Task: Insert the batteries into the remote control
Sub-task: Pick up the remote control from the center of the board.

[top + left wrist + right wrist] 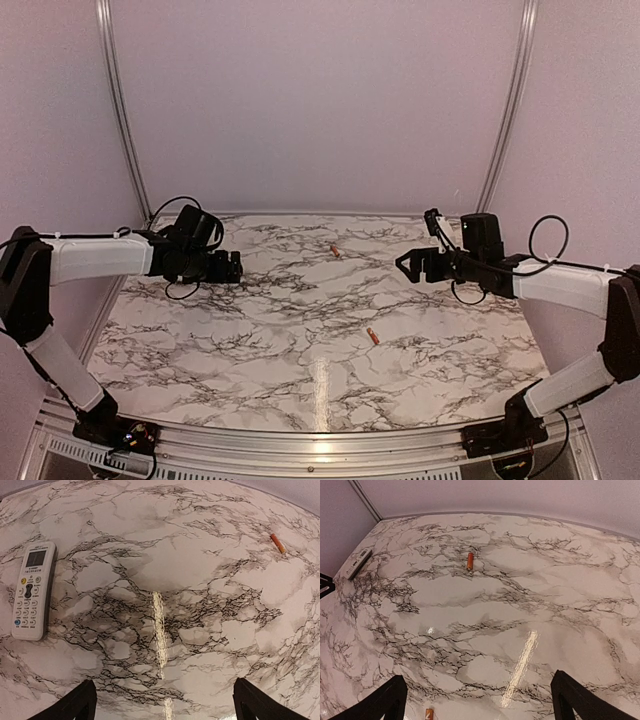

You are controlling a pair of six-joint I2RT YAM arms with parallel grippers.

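The remote control (32, 590) lies face up on the marble table, white with a small screen and buttons; it also shows far off by the wall as the remote (358, 562). In the top view it is not visible. Two orange batteries lie apart on the table: one battery (335, 250) towards the back, the other battery (372, 336) nearer the front. One battery (277, 543) shows in the left wrist view, one battery (469, 561) mid-table and another battery (429, 713) at the bottom edge in the right wrist view. My left gripper (235, 266) (164, 695) and right gripper (403, 265) (479, 690) hover open and hold nothing.
The marble table (300, 380) is enclosed by plain walls at the back and sides, with metal rails (120, 110) in the corners. Both arms reach inward from the table's left and right sides, facing each other.
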